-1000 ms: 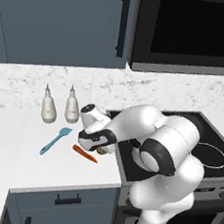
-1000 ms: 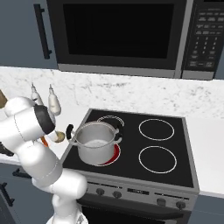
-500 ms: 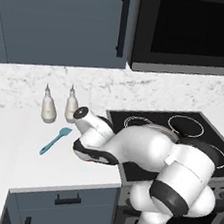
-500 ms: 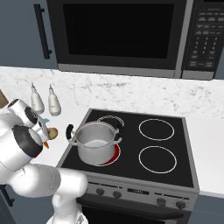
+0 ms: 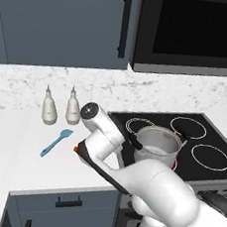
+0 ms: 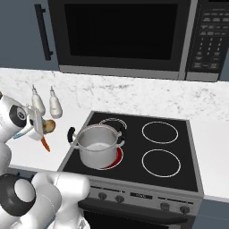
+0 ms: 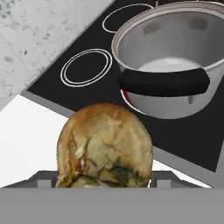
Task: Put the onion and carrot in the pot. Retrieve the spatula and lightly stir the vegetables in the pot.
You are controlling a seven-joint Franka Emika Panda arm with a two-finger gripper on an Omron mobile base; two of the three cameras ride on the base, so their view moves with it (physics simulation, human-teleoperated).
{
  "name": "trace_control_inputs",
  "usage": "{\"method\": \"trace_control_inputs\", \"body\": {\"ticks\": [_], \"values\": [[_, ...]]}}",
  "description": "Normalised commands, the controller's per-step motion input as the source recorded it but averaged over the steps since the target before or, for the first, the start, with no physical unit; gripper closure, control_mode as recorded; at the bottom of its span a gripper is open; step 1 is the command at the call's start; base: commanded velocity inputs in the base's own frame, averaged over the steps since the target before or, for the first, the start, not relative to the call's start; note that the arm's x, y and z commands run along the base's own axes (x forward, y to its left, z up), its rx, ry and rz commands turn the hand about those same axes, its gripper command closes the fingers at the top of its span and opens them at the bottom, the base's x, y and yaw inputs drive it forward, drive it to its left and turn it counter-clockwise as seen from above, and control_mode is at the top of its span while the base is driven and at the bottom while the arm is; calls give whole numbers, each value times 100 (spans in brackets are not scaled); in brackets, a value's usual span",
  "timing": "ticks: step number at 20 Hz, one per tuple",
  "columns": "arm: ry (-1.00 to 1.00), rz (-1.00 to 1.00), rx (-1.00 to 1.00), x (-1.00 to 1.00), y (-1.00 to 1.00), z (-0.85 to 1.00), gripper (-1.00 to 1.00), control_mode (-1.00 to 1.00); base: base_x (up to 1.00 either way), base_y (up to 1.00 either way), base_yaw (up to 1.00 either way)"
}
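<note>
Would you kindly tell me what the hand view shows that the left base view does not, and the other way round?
Hand view: the onion up close, just short of a black handle. Left base view: the spatula lying on the counter near two bottles. Both: the pot on the stove, and its ringed burners.

We see the pot [image 6: 97, 144] standing on the front left burner of the stove [image 6: 179, 179], with the counter [image 5: 15, 159] to the stove's left. On that counter the spatula [image 5: 56, 142] lies in front of two bottles [image 5: 49, 108] that stand near the back wall. The onion [image 6: 48, 126] sits up off the counter just left of the pot, and the carrot [image 6: 44, 144] lies below it near the stove's left edge.
</note>
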Motion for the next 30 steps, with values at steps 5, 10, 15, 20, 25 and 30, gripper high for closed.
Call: {"method": "trace_control_inputs", "body": {"ticks": [5,10,15,20,25,30], "values": [[0,-18,0,-10,0,100,100,-100,0,0,0],[0,-21,-2,-24,-39,88,100,-100,0,0,0],[1,-18,-3,-12,-95,11,100,-100,0,0,0],[1,-12,0,0,-98,-5,100,-100,0,0,0],[0,-2,0,0,-88,-42,100,-100,0,0,0],[0,0,1,1,-56,-60,100,-100,0,0,0]]}}
